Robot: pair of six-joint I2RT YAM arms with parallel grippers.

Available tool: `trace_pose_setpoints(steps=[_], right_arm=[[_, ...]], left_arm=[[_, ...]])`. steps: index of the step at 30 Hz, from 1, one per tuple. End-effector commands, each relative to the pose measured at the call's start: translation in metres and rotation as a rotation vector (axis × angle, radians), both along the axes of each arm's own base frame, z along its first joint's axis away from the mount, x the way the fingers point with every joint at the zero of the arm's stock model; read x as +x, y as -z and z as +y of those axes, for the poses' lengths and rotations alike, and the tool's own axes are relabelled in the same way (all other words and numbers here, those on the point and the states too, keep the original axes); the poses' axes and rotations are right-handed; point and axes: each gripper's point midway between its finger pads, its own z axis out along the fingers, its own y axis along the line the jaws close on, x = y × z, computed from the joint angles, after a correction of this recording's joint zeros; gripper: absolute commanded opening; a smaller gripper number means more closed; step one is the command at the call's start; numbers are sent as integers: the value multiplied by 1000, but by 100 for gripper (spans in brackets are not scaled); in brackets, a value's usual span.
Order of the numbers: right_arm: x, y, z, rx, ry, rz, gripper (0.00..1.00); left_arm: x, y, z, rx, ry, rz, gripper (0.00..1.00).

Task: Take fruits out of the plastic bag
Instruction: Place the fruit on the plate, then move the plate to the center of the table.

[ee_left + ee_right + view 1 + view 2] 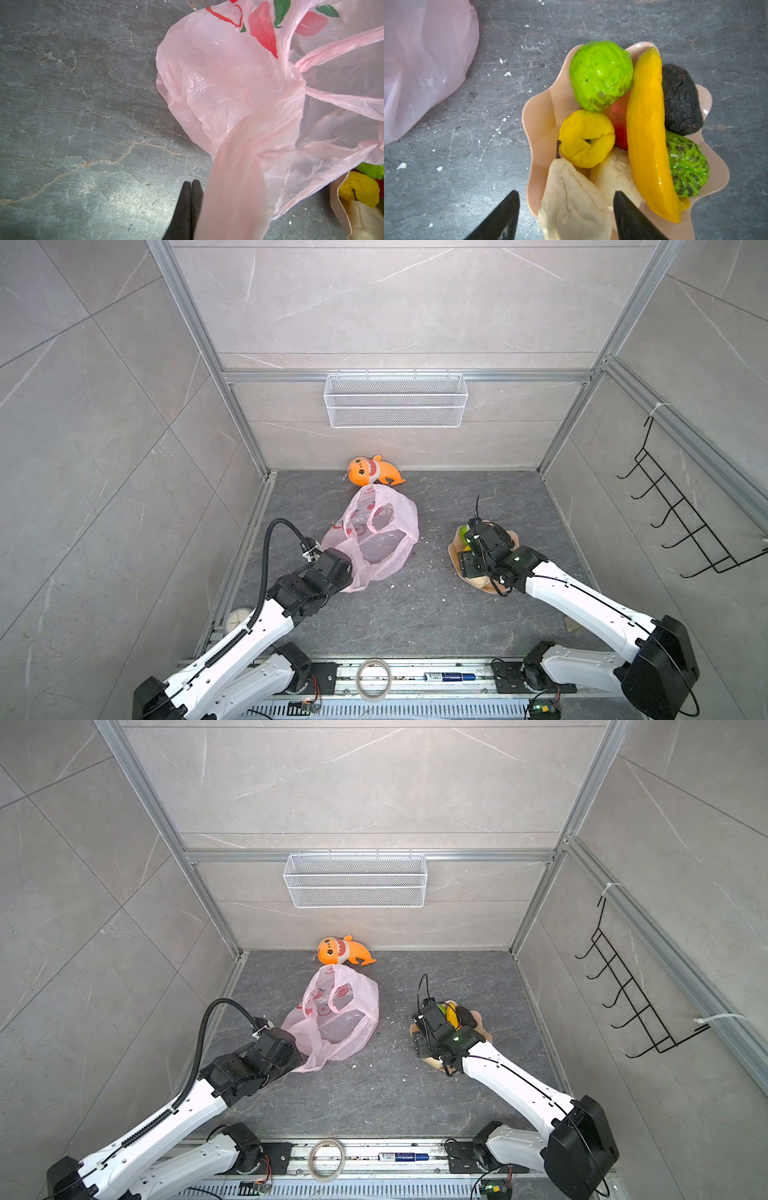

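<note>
The fruits (587,137) are seen heaped on the peach plate (537,116) at the right of the floor, well apart from the plastic bag (374,539). The bag lies slack at centre-left, and no piece is visible through its film. The right gripper (565,194) is held over the plate's near rim, jaws spread wide either side of the beige piece (571,207) and gripping nothing. The left gripper (191,187) is pressed fully shut at the bag's near-left corner. Pink film is draped right alongside it, but whether any is pinched cannot be told. The pile is judged unstable. The banana (648,128) rests on top and the beige piece overhangs the rim, so it could be clipped by a finger and tipped off when the arm is lifted. The clingy film could also be dragged along by the left arm.
</note>
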Motion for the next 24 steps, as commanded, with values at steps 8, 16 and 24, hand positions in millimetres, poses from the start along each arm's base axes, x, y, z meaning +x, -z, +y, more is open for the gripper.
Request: trace_pose_setpoints(steps=[8, 16, 24], right_arm=[[8, -44, 16, 80, -35, -65, 75], [9, -68, 19, 118, -46, -107, 76], [7, -82, 19, 143, -51, -136, 76]], left_arm=[[31, -50, -13, 44, 57, -132, 16], [46, -72, -21, 60, 83, -187, 47], [54, -101, -22, 76, 96, -251, 77]])
